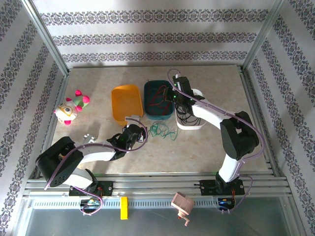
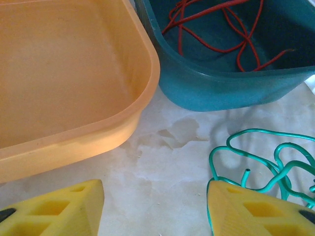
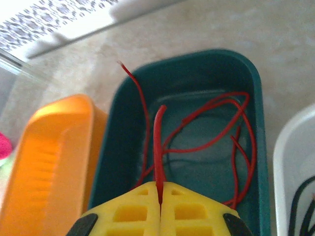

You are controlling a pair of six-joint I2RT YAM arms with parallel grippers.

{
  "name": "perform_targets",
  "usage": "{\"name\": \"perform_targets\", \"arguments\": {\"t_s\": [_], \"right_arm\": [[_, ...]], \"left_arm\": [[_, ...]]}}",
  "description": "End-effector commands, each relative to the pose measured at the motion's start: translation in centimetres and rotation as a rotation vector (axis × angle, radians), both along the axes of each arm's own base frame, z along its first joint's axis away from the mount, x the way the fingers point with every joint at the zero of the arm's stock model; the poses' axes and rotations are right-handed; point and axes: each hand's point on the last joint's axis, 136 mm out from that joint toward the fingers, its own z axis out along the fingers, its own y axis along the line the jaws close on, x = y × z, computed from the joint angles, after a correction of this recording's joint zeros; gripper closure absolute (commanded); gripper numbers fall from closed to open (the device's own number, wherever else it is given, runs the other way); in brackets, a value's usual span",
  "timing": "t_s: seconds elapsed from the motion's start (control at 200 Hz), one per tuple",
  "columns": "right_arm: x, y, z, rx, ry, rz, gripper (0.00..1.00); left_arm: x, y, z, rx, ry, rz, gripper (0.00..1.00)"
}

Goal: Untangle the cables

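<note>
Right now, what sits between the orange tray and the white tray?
The teal tray, with the red cable lying in it, as the top external view shows.

A teal tray [image 2: 216, 91] takes up the upper right, its near wall facing the camera. Inside it lies a red cable [image 2: 180, 42], looped and crossing over itself on the tray floor. Just left of the teal tray, almost touching it at the corner, is an orange tray [image 2: 142, 64], and the part of its inside that shows is bare. In front of the teal tray, on the pale marbled table [image 2: 167, 172], a green cable [image 2: 256, 131] lies in tangled loops, with one cut end pointing up. Nearer the camera than the teal tray, the left gripper [image 2: 155, 191] has its yellow fingers [image 2: 64, 211] spread wide, with only tabletop between them. The right-hand finger sits against the edge of the green cable's loops.
</note>
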Motion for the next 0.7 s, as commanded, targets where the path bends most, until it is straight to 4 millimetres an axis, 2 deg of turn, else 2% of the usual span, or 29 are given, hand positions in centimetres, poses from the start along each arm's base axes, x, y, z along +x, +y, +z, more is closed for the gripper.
{"name": "perform_targets", "arguments": {"t_s": [0.0,0.165,0.235,0.37,0.47,0.585,0.695], "right_arm": [[0.5,-0.1,-1.4,-0.034,0.054,-0.04,0.95],[1.0,-0.5,-3.3,-0.128,0.139,-0.042,0.92],[1.3,-0.6,-3.3,-0.159,0.141,-0.031,0.86],[1.9,-1.0,-0.8,-0.181,0.061,-0.043,0.66],[1.9,-2.2,1.3,-0.216,0.005,-0.078,0.56],[1.1,-3.8,3.8,-0.238,-0.062,-0.124,0.54],[-0.6,-4.4,4.9,-0.239,-0.091,-0.113,0.54]], "left_arm": [[-0.1,0.3,-0.2,0.014,0.008,0.019,0.42],[0.0,0.4,0.1,0.016,0.001,0.028,0.42],[0.0,0.4,0.0,0.016,0.003,0.027,0.42],[0.0,0.4,0.0,0.021,0.005,0.03,0.43],[0.1,0.5,0.2,0.021,-0.001,0.035,0.42],[0.0,0.6,0.3,0.016,-0.005,0.037,0.4],[0.0,-0.1,0.6,-0.004,-0.013,0.003,0.34]]}}
